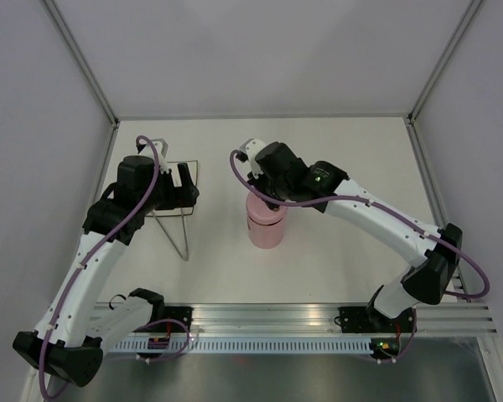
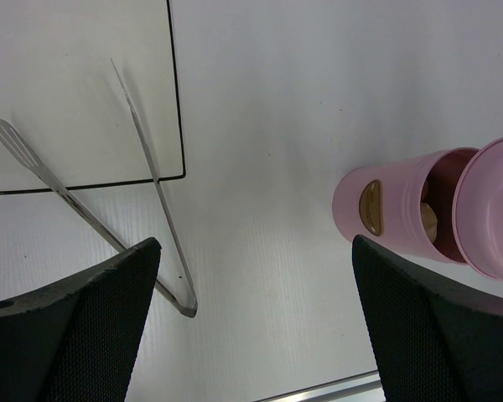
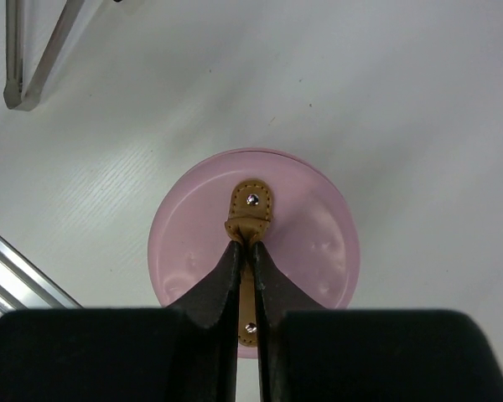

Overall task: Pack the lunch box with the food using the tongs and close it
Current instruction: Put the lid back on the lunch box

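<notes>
The pink lunch box (image 1: 266, 228) stands upright at mid-table. Its round pink lid (image 3: 318, 243) hangs just over the mouth, with my right gripper (image 3: 245, 245) shut on the brown strap handle (image 3: 250, 208). In the left wrist view a gap shows between the lid (image 2: 495, 209) and the lunch box (image 2: 394, 209), and a beige piece of food (image 2: 430, 222) lies inside. The silver tongs (image 2: 155, 180) lie on the table, left of the box. My left gripper (image 2: 256, 318) hovers open over them, holding nothing.
A thin black rectangle outline (image 2: 178, 126) is drawn on the white table under the tongs' arms. An aluminium rail (image 1: 318, 318) runs along the near edge. Grey walls close in the back and both sides.
</notes>
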Motion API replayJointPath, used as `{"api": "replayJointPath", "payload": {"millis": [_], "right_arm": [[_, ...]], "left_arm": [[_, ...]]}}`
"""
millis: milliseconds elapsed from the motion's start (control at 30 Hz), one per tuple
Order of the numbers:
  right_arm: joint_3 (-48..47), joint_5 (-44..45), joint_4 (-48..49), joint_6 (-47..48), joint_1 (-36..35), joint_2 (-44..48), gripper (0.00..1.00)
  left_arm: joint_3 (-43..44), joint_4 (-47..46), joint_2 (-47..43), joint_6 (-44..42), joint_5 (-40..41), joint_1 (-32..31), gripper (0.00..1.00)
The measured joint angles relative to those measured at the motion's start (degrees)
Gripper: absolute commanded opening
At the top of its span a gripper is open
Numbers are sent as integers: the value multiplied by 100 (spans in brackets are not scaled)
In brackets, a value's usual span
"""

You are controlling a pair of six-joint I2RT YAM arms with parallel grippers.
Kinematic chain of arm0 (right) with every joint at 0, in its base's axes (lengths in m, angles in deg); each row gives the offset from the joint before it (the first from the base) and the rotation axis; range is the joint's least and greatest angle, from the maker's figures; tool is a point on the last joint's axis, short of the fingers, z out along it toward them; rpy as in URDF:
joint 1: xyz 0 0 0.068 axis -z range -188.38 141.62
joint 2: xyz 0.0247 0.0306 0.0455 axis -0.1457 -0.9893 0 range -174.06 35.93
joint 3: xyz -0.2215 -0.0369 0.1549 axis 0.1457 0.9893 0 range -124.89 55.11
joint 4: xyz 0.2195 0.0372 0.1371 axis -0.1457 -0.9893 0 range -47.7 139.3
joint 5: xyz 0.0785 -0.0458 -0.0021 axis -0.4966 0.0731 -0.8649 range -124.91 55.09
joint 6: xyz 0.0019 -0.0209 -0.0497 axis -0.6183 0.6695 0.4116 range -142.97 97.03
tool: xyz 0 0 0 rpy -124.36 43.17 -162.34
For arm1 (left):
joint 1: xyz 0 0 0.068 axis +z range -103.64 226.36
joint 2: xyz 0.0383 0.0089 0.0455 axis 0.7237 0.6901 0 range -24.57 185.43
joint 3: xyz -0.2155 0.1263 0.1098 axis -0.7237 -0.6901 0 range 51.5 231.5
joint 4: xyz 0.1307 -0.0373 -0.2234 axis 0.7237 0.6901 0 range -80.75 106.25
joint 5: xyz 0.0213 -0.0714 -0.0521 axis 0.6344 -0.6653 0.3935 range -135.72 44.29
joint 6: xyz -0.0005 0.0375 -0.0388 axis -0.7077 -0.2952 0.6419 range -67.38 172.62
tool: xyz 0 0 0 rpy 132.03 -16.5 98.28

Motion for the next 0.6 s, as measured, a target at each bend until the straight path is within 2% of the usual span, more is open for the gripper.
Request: {"api": "replayJointPath", "payload": {"millis": [167, 600], "right_arm": [[7, 184, -24, -109, -72, 26, 0], [831, 365, 483, -138, -203, 98, 0]], "left_arm": [[0, 0, 0, 0, 4, 0, 100], [-42, -2, 0, 0, 7, 0, 100]]}}
